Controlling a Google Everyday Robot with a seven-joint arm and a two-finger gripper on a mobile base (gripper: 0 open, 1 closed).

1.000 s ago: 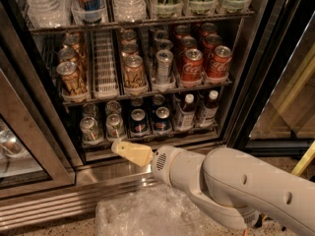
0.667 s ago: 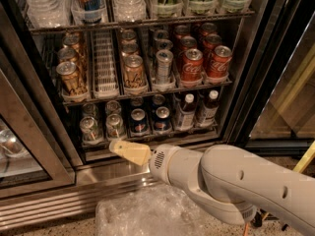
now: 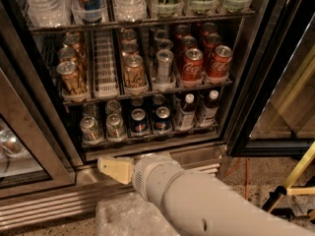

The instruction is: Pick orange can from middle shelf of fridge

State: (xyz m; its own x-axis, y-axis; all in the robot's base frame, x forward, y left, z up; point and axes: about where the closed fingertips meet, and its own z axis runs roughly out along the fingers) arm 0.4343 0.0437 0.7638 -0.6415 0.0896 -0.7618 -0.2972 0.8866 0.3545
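Note:
The fridge (image 3: 248, 90) stands open in the camera view. Its middle shelf (image 3: 147, 94) holds lanes of cans. One orange can (image 3: 71, 77) stands at the front of the far-left lane, and another orange can (image 3: 134, 72) at the front of the third lane, with more behind each. A silver-grey can (image 3: 164, 65) and red Coca-Cola cans (image 3: 192, 65) stand to the right. My gripper (image 3: 114, 169), cream-coloured on a white arm, is low in front of the fridge's base, well below the middle shelf and holding nothing.
An empty white ribbed lane (image 3: 106, 63) lies between the orange cans. The top shelf has water bottles (image 3: 129, 1), the bottom shelf dark cans (image 3: 139, 122) and bottles (image 3: 184, 111). A plastic-wrapped bundle (image 3: 125, 219) lies on the floor. A yellow frame (image 3: 295, 173) stands at right.
My gripper has moved a little to the left, away from the bottom shelf's front edge. The cans have not moved.

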